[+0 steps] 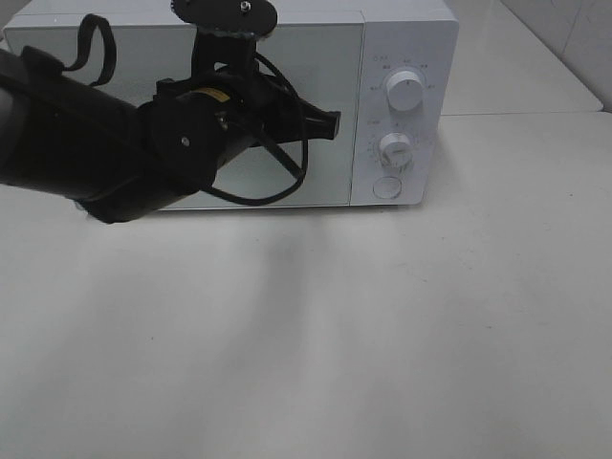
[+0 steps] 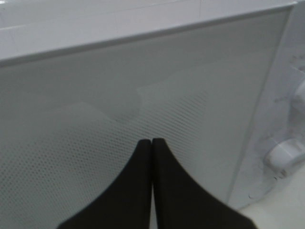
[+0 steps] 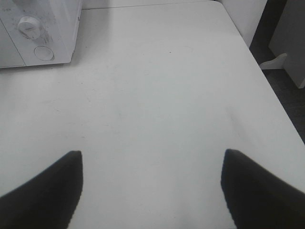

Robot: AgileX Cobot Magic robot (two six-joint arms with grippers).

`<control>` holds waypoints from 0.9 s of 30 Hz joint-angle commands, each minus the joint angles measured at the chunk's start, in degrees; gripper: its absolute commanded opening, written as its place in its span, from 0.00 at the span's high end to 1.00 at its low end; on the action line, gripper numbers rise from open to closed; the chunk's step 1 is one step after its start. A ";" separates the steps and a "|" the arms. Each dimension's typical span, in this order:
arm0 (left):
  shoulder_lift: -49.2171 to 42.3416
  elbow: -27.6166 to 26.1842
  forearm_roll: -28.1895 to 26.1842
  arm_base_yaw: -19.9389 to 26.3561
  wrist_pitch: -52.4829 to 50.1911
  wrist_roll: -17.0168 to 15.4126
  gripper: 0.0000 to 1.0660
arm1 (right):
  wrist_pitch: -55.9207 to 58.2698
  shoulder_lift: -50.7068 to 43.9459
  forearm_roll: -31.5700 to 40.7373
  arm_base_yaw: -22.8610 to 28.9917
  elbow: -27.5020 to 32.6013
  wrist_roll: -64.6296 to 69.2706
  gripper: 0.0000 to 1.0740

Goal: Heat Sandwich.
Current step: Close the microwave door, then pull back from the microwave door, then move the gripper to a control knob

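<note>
Jaws of the black left gripper are pressed flat together on nothing, tips close to the grey dotted glass door of the white box microwave, which is shut; the sandwich shows nowhere, perhaps behind it. If it's inside, I'd slide to the lower white round knob, about four o'clock, and open squarely around it. Black right gripper hangs wide apart, empty, over the white table.

light: bright, diffuse, from above | shadow: faint grey streak on bench at 6 o'clock below microwave | focus: left wrist view soft, left gripper blurred
</note>
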 commanded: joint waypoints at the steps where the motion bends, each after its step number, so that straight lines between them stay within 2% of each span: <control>1: -2.58 2.98 -0.23 -2.01 1.95 -0.11 1.00 | -0.46 -1.55 -0.11 -0.46 0.06 -0.46 0.29; 3: -4.30 5.79 0.11 -2.64 6.13 -0.11 1.00 | -0.46 -1.55 -0.11 -0.46 0.06 -0.46 0.29; 5: -4.81 6.42 0.29 -2.69 8.14 -0.11 1.00 | -0.46 -1.55 -0.11 -0.46 0.06 -0.46 0.29; 6: -5.44 7.05 0.29 -2.69 11.00 -0.11 0.98 | -0.46 -1.55 -0.11 -0.46 0.06 -0.46 0.29; 7: -6.53 7.91 0.40 -2.69 16.33 -0.11 0.88 | -0.46 -1.55 -0.11 -0.46 0.06 -0.46 0.29; 8: -6.53 7.91 0.40 -2.69 16.33 -0.11 0.88 | -0.46 -1.55 -0.11 -0.46 0.06 -0.46 0.29; 9: -6.99 8.19 0.46 -2.69 19.14 -0.11 0.79 | -0.46 -1.55 -0.11 -0.46 0.06 -0.46 0.29; 11: -7.96 8.54 0.46 -2.69 23.95 -0.11 0.51 | -0.46 -1.55 -0.11 -0.46 0.06 -0.46 0.29; 12: -7.96 8.54 0.46 -2.69 23.95 -0.11 0.51 | -0.46 -1.55 -0.11 -0.46 0.06 -0.46 0.29; 13: -8.77 8.65 0.46 -2.69 26.59 -0.11 0.23 | -0.46 -1.55 -0.11 -0.46 0.06 -0.46 0.29; 14: -8.88 8.65 0.46 -2.69 26.87 -0.11 0.10 | -0.46 -1.55 -0.11 -0.46 0.06 -0.46 0.29; 15: -9.45 8.65 0.46 -2.69 26.99 -0.11 0.02 | -0.46 -1.55 -0.11 -0.46 0.06 -0.46 0.29; 18: -10.83 8.82 1.32 -2.41 30.08 -0.06 0.03 | -0.46 -1.55 -0.11 -0.46 0.06 -0.46 0.29; 21: -13.01 8.82 8.19 -1.60 37.99 -0.06 0.03 | -0.46 -1.55 -0.11 -0.46 0.06 -0.46 0.29; 22: -13.01 8.82 8.19 -1.60 37.99 -0.06 0.03 | -0.46 -1.55 -0.11 -0.46 0.06 -0.46 0.29; 24: -14.27 8.82 11.52 -1.15 42.86 -0.52 0.03 | -0.46 -1.55 -0.11 -0.46 0.06 -0.46 0.29; 25: -15.41 8.82 13.06 0.17 48.47 -1.38 0.03 | -0.46 -1.55 -0.11 -0.46 0.06 -0.46 0.29; 27: -15.70 8.77 13.46 1.03 50.53 -2.12 0.03 | -0.46 -1.55 -0.11 -0.46 0.06 -0.46 0.29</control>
